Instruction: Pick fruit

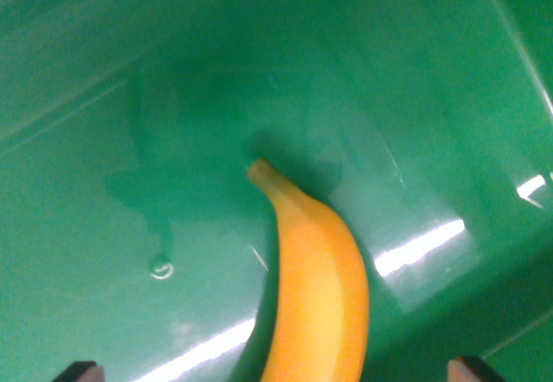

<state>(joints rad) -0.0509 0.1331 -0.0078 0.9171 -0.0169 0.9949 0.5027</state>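
Your banana [318, 287] lay on the glossy green bin floor [173, 140], its stem pointing far and its body running off the near edge. Your gripper [276, 372] stood wide open around it, one fingertip [79, 371] near left, one near right, neither touching.

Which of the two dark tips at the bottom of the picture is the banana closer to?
The one at the wrist view's right. The banana runs off the bottom edge right of centre, so the left tip lies farther from it.
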